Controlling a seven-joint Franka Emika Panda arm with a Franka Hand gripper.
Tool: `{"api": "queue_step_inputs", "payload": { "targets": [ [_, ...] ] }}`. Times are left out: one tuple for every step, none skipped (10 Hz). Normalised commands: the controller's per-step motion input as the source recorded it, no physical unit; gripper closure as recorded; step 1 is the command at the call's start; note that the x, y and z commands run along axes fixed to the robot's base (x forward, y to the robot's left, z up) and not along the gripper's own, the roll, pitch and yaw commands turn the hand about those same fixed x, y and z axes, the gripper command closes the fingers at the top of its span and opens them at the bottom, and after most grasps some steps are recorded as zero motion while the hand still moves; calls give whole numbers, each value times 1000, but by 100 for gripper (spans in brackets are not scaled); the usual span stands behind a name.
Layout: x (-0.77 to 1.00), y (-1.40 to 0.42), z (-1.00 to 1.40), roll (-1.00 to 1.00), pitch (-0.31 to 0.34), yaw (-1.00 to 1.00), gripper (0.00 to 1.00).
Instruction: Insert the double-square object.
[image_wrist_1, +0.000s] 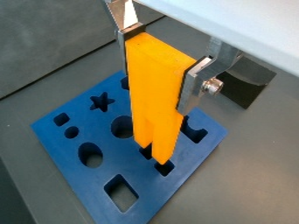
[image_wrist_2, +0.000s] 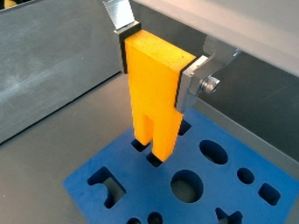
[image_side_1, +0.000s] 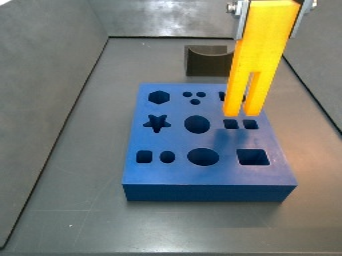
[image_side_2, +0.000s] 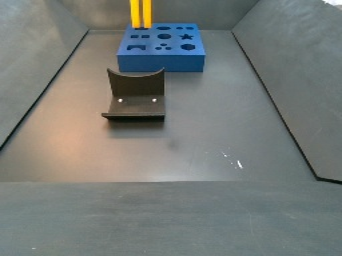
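Observation:
My gripper (image_wrist_1: 163, 59) is shut on the upper part of the double-square object (image_wrist_1: 155, 87), a tall bright yellow block held upright with its two prongs pointing down. It shows in both wrist views (image_wrist_2: 156, 92) and both side views (image_side_1: 258, 55) (image_side_2: 139, 12). The prong tips hang just above the blue board (image_side_1: 181, 165), close over its pair of small square holes (image_side_1: 239, 124) near one edge. The board (image_wrist_1: 76, 162) has several other cut-outs, among them a star (image_side_1: 158, 124) and a hexagon. The gripper (image_side_1: 271, 5) is at the top edge of a side view.
A dark fixture (image_side_2: 135, 95) stands on the floor apart from the board (image_side_2: 162, 48); it also shows behind the board in a side view (image_side_1: 207, 58) and in a wrist view (image_wrist_1: 246, 87). Grey walls (image_side_1: 54, 60) enclose the dark floor.

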Motion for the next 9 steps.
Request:
{"api": "queue_step_inputs", "payload": {
  "targets": [
    [526, -46, -86, 49, 134, 183, 100],
    [611, -43, -71, 84, 144, 177, 100],
    [669, -46, -103, 89, 117, 183, 100],
    [614, 0, -103, 121, 123, 160, 100],
    [511, 0, -134, 159, 94, 143, 100],
    [71, 0, -174, 200, 66, 0, 100],
    [-217, 0, -146, 199, 60, -54, 100],
    [-157, -23, -100, 147, 34, -60, 100],
    [-14, 0, -117, 124, 26, -29, 100]
  ]
}}
